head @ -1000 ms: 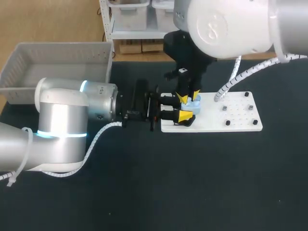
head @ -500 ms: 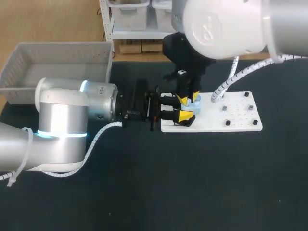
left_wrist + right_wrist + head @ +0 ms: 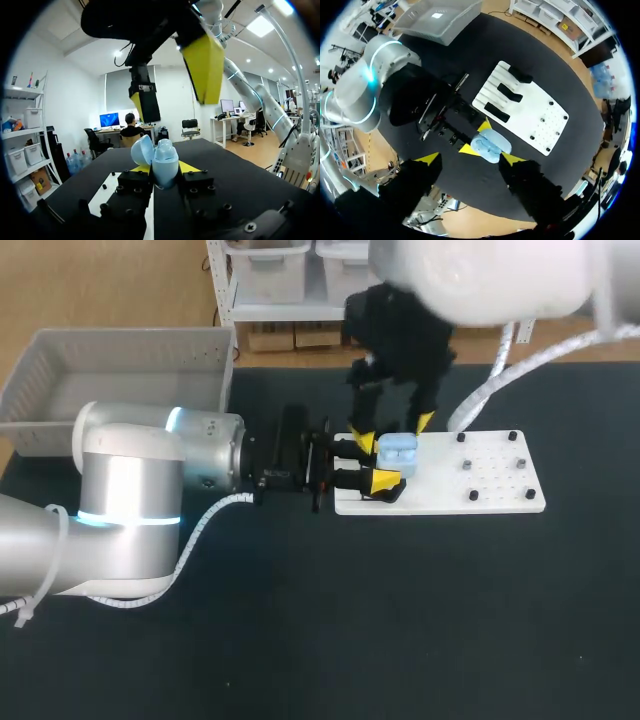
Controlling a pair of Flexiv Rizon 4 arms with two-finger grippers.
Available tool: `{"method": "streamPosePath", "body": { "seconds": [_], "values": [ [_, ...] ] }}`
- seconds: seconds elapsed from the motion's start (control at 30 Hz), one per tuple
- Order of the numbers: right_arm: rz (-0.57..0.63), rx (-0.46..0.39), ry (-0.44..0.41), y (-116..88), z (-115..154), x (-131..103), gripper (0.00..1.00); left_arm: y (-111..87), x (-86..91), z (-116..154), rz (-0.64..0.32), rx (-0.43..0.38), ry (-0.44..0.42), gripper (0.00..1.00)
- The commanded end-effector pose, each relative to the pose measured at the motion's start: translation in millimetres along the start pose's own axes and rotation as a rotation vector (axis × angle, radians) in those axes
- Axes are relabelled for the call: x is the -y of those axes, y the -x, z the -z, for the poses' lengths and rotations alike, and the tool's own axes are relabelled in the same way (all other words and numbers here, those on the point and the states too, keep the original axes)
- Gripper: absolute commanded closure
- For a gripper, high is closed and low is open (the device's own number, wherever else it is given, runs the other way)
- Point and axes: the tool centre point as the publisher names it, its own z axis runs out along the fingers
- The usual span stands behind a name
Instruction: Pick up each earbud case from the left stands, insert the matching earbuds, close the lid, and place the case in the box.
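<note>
Both fingers of the right gripper (image 3: 392, 430) have lifted off the earbud case (image 3: 398, 452) and spread wide, empty. The left gripper (image 3: 374, 463) clamps it over the white board's (image 3: 490, 490) left end. Insertion is likely finished, closing next.

silver-white arms (image 3: 120, 500) with black wrists (image 3: 290, 455), coiled white cables (image 3: 205, 525).

earbud case (image 3: 398, 453): smooth pale-blue plastic with a soft sheen. left arm (image 3: 130, 490) and right arm (image 3: 480, 280) have glossy white-silver shells that catch highlights, and the yellow fingertips (image 3: 204, 65) look like matt plastic. table (image 3: 400, 620) is matt black, the white board (image 3: 500, 495) is smooth and matt, and the grey box (image 3: 120, 355) is slotted plastic with a dull finish.
</note>
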Motion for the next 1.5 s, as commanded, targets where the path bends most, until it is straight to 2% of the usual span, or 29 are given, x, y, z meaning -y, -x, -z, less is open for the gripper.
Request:
{"method": "streamPosePath", "body": {
  "seconds": [0.03, 0.17, 0.37, 0.6, 0.8, 1.1, 1.5],
  "values": [
    [-0.116, 0.080, 0.004, -2.9, 10.5, 22.3, 0.00, -0.6, 1.8, -0.1, -0.004, 0.002, 0.007, 1.00],
    [-0.265, 0.150, 0.042, 12.5, 13.1, 47.9, 0.00, -0.6, 1.8, -0.1, -0.004, 0.002, 0.007, 1.00],
    [-0.418, 0.195, 0.035, 29.2, 5.3, 80.2, 0.00, -0.6, 1.8, -0.1, -0.004, 0.002, 0.007, 1.00],
    [-0.484, 0.193, 0.031, 36.7, -8.8, 102.6, 0.00, -0.6, 1.8, -0.1, -0.004, 0.002, 0.007, 1.00],
    [-0.483, 0.162, 0.021, 37.7, -19.3, 107.0, 0.00, -0.6, 1.8, -0.1, -0.004, 0.002, 0.007, 1.00],
    [-0.460, 0.108, 0.022, 25.6, -38.3, 101.1, 0.00, -0.6, 1.8, -0.1, -0.004, 0.002, 0.007, 1.00],
    [-0.411, 0.087, 0.026, 5.4, -31.9, 86.4, 0.00, -0.6, 1.8, -0.1, -0.004, 0.002, 0.007, 1.00]
  ]
}}
